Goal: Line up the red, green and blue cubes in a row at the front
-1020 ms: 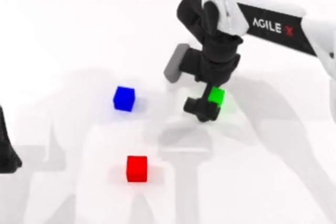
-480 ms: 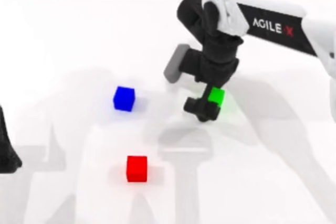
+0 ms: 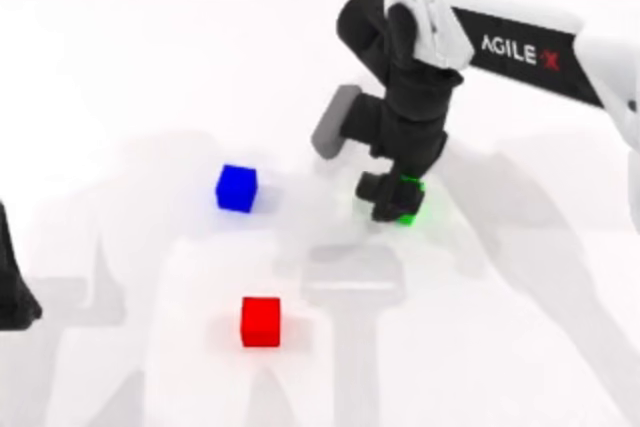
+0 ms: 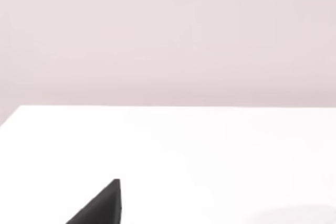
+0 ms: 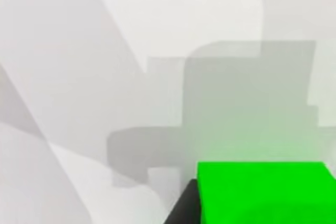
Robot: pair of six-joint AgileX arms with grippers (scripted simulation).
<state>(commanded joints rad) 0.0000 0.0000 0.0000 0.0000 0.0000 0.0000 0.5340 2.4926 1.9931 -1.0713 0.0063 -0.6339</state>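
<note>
The green cube (image 3: pixel 410 211) sits right of the table's middle, mostly covered by my right gripper (image 3: pixel 392 197), which has come down over it. In the right wrist view the green cube (image 5: pixel 262 192) fills the near corner, and one dark finger (image 5: pixel 184 208) lies flush against its side; the other finger is hidden. The gripper looks shut on it. The blue cube (image 3: pixel 236 188) rests left of centre. The red cube (image 3: pixel 261 321) lies nearer the front. My left arm (image 3: pixel 12 292) stays parked at the left edge, with one finger (image 4: pixel 102 205) showing over bare table.
The white table (image 3: pixel 130 97) carries only the three cubes and the arms' shadows. My right arm's forearm (image 3: pixel 520 47) reaches in from the back right, above the table.
My right gripper has closed on the green cube, covering most of it. The blue and red cubes and the left arm have not moved.
</note>
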